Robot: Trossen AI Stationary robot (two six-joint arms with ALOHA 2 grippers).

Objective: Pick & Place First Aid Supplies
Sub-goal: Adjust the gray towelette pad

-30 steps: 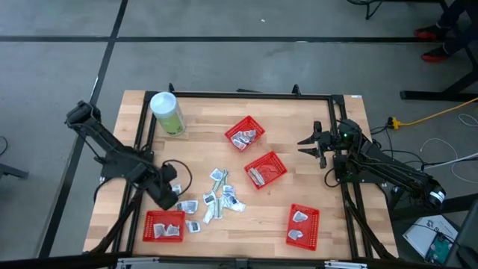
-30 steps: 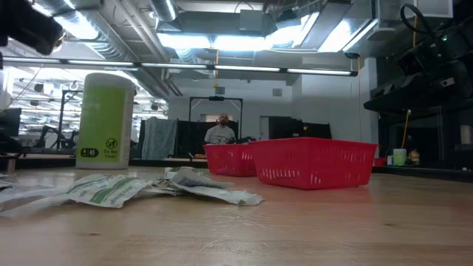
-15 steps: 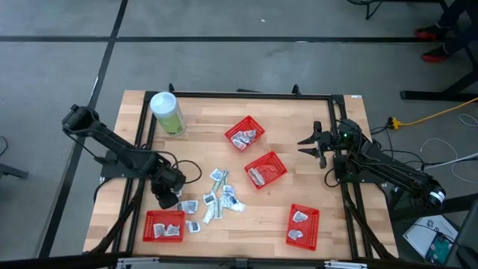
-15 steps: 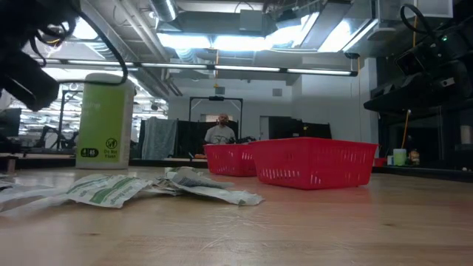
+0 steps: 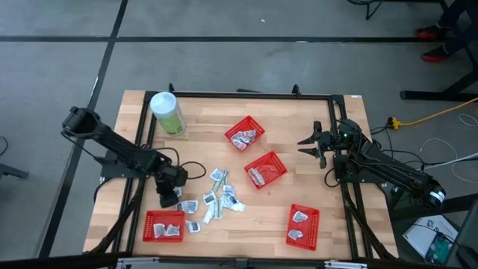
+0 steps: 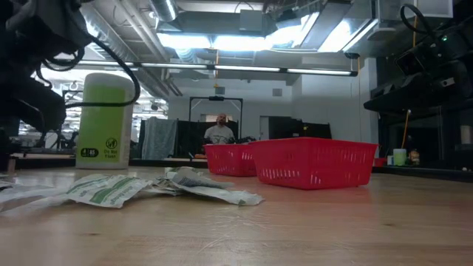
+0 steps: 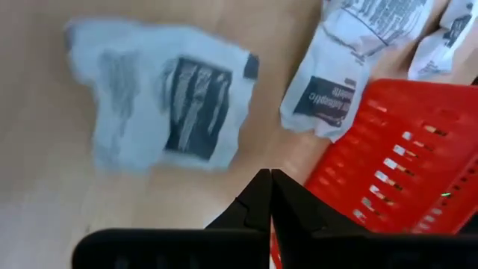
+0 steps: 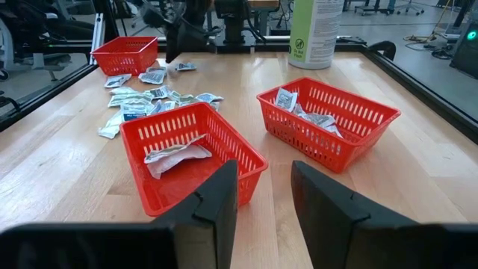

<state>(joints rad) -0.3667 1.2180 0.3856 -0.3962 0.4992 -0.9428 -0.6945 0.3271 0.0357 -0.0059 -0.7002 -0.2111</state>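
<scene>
Four red mesh baskets on wooden table (image 5: 314, 149). Small flat white-grey first aid packets (image 5: 220, 196) scattered at table centre-left; others lie inside baskets. Left end effector (image 5: 169, 196), fingers pressed together and empty, hangs low over loose packet (image 7: 160, 104) just beside front-left basket (image 5: 164, 226). Right end effector (image 5: 309, 143), fingers apart, waits at table's right edge. Pale-green cylindrical canister (image 5: 168, 113) stands upright at back left.

The high view looks straight down on the whole table (image 5: 314, 187). The low view looks level across it, sharing the pale-green canister (image 6: 105, 122) and red baskets (image 6: 314, 162) with the right wrist view.
</scene>
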